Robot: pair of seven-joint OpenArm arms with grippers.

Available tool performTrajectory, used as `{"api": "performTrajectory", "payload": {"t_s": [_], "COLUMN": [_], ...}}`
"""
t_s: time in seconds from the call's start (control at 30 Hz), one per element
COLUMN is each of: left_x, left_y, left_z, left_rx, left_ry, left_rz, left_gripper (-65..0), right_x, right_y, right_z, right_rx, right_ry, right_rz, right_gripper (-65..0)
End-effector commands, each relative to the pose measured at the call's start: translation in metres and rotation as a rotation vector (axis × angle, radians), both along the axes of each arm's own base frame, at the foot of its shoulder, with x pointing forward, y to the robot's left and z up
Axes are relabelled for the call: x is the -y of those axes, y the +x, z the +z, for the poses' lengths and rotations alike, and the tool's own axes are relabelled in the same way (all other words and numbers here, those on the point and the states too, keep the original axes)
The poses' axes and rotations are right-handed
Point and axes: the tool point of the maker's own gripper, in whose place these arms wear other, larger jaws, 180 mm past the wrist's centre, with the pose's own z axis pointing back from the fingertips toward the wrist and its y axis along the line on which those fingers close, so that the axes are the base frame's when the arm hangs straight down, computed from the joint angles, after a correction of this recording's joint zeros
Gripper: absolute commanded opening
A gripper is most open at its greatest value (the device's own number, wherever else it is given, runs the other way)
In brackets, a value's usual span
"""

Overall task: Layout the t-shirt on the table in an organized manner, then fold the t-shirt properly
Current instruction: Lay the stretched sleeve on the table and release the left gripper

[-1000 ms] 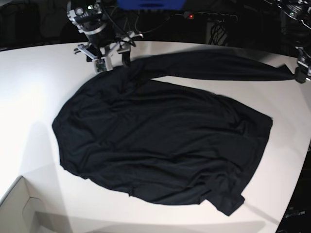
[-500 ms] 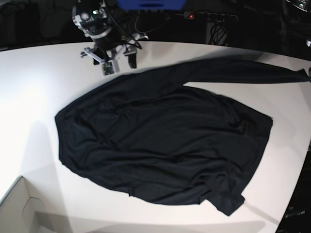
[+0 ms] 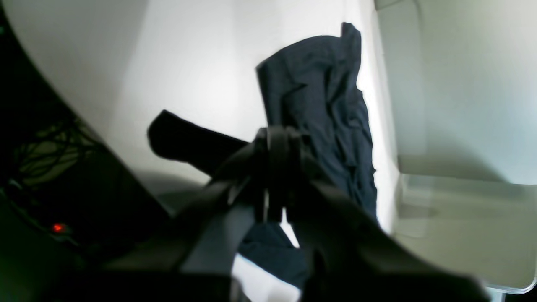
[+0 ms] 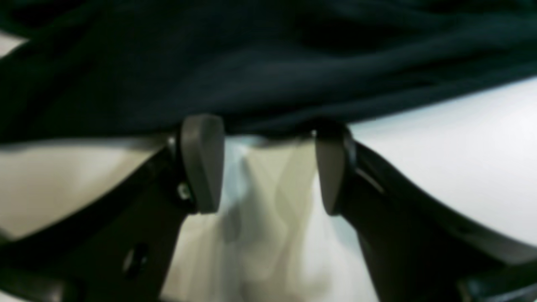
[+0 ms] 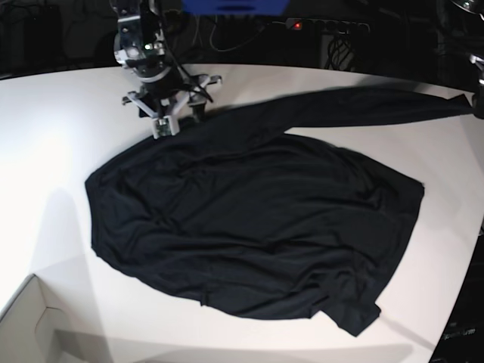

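The black t-shirt [image 5: 249,219] lies spread over the middle of the white table [image 5: 60,128]. One long band of it stretches to the far right edge. There my left gripper [image 5: 478,104] is half out of frame. In the left wrist view this gripper [image 3: 275,140] is shut on a bunch of the t-shirt [image 3: 323,100], which trails away over the table [image 3: 201,63]. My right gripper [image 5: 175,117] stands open at the shirt's upper left edge. Its fingers [image 4: 201,163] are wide apart with only table between them, and the t-shirt's hem [image 4: 268,67] lies just past their tips.
A pale cardboard box corner [image 5: 30,325] sits at the near left. Beyond the table's curved far edge are a power strip with a red light [image 5: 325,25] and dark cables [image 3: 42,159]. The table's right rim runs close to the left gripper.
The right gripper has opened wider and come down a little toward the shirt's upper left edge. The left gripper has drawn the long band further right and up, pulling it straighter.
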Motion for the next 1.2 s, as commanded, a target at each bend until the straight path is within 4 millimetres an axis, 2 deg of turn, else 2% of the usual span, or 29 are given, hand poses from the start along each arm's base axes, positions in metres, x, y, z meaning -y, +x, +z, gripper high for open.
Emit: {"api": "performTrajectory", "payload": {"t_s": [0.0,0.07,0.13,0.2,0.33,0.37,0.47,0.57,0.7,0.87,1.03,1.17], "left_x": [-0.004,-0.005,-0.004,-0.004,-0.002,-0.002,-0.004,-0.005,-0.006,-0.012,0.001,0.021], "left_y": [0.002,0.001,0.002,0.002,0.002,0.002,0.002,0.001,0.000,-0.006,0.015,0.035], "left_z": [0.009,0.006,0.006,0.005,0.004,0.004,0.005,0.006,0.005,-0.012,-0.049,-0.068], "left_rx": [0.035,0.032,0.031,0.031,0.033,0.033,0.031,0.032,0.023,-0.078,-0.171,-0.226], "left_ry": [-0.002,-0.014,-0.016,-0.017,-0.022,-0.022,-0.017,-0.015,-0.012,0.015,-0.050,-0.077], "left_rz": [0.009,0.012,0.010,0.010,0.011,0.011,0.010,0.014,0.017,0.040,-0.008,-0.089], "left_gripper": [-64.9,-64.9,-64.9,-64.9,-64.9,-64.9,-64.9,-64.9,-64.9,-64.8,-64.8,-64.6], "right_x": [-0.002,-0.001,0.000,-0.003,-0.001,-0.001,0.009,0.018,0.019,0.019,0.018,0.018], "right_y": [0.006,0.010,0.011,0.010,0.011,0.013,0.008,0.008,0.008,0.008,0.011,0.016], "right_z": [0.006,0.007,0.008,0.008,0.012,0.016,0.030,0.063,0.094,0.099,0.103,0.106], "right_rx": [0.026,0.033,0.037,0.037,0.049,0.060,0.088,0.191,0.298,0.323,0.339,0.354], "right_ry": [0.012,0.011,0.009,0.011,0.011,0.011,0.002,0.001,0.011,0.015,0.020,0.021], "right_rz": [-0.008,-0.009,-0.006,0.001,-0.003,-0.005,-0.029,-0.053,-0.060,-0.062,-0.063,-0.063], "right_gripper": [-30.0,-30.6,-34.4,-41.3,-62.5,-65.0,-65.0,-65.0,-65.0,-65.0,-65.0,-65.0]}}
